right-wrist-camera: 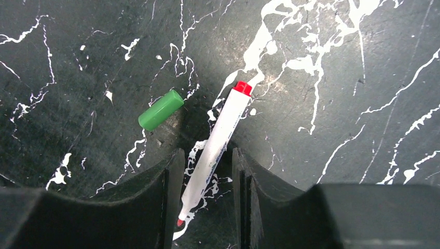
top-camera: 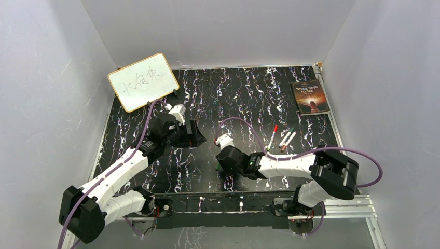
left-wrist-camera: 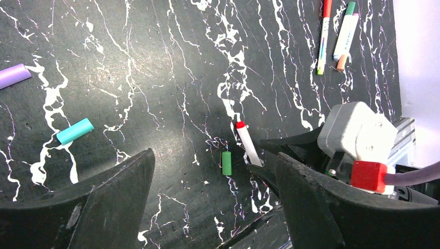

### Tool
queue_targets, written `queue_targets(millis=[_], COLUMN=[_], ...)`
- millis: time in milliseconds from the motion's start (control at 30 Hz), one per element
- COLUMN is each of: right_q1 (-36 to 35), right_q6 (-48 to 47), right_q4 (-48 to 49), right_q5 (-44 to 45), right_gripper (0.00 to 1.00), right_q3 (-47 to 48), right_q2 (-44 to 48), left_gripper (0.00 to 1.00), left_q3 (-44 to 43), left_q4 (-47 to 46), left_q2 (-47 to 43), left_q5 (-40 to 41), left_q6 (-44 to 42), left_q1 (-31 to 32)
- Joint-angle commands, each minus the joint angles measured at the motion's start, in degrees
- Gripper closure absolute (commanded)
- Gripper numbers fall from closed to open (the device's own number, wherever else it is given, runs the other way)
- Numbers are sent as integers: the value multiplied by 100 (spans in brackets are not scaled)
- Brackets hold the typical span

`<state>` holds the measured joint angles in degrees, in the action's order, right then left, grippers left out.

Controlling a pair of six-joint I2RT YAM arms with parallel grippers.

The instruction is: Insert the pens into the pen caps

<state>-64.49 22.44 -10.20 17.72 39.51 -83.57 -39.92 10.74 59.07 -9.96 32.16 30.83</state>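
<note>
The right gripper (right-wrist-camera: 207,153) has its jaws set narrow, one finger on each side of a white pen (right-wrist-camera: 220,135). A sliver of table (right-wrist-camera: 337,62) shows on both sides, so they bracket the pen rather than clamp it. The pen lies flat, and its long axis runs almost along the fingers, only a little slanted. The small red writing tip sits deep between the fingers, back toward the wrist, and the red butt end points out past the fingertips. The green cap (right-wrist-camera: 161,110) lies just beside that outer half of the pen, apart from it, on the left in the wrist view and slanted much the same way (its colour does not match the pen's red ends, for what that is worth). I judge the coming move to be a plain squeeze across the barrel, since the pen is already centred in the gap. The left gripper (left-wrist-camera: 214,161) hangs with jaws wide and nothing in them, looking at the green cap from some way off, so the right arm is clearly the nearer. A teal cap (left-wrist-camera: 75,130) lies well apart from the green cap, a purple cap (left-wrist-camera: 13,76) lies farther out the same way, and the other pens (left-wrist-camera: 324,41) lie well off on the green cap's opposite side
</note>
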Motion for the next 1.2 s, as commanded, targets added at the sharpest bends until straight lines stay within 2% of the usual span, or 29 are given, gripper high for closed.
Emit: queue_targets(millis=[0, 133, 200, 333, 367, 633, 800, 867, 967, 1033, 1167], right_q1=[-20, -20, -20, -20, -20, -20, -20, -20, -20, -20, -20], right_q6=[165, 270, 302, 349, 349, 80, -62, -99, -177, -256, -352], right_q4=[139, -35, -122, -197, -199, -203, -22, 124, 375, 460, 398], right_q5=[-110, -52, 35, 194, 250, 644, 813, 818, 694, 557, 513], right_gripper=[65, 71, 77, 99, 100, 100, 100, 100, 100, 100, 100], right_q3=[80, 193, 257, 332, 356, 540, 479, 439, 506, 638, 948], right_q2=[-186, -397, -487, -506, -469, 3, 569, 829, 1141, 1230, 1170], left_gripper=[16, 16, 16, 16, 16, 14, 19, 21, 28, 29, 30], left_q3=[-205, -234, -249, -264, -273, -338, -412, -303, 183, 316, 265], left_q4=[24, 83, 94, 119, 129, 19, -308, -723, -1814, -2211, -2078], left_q2=[-41, -59, -69, -87, -83, -67, 109, 196, 230, 297, 386], left_q5=[-113, -77, -83, -110, -118, -448, -1088, -1491, -1863, -1865, -1515], left_q6=[-13, -44, -43, -46, -44, 181, 421, 712, 1409, 1649, 1586], left_q1=[-36, -46, -51, -70, -72, -106, -112, -115, -110, 5, 310])
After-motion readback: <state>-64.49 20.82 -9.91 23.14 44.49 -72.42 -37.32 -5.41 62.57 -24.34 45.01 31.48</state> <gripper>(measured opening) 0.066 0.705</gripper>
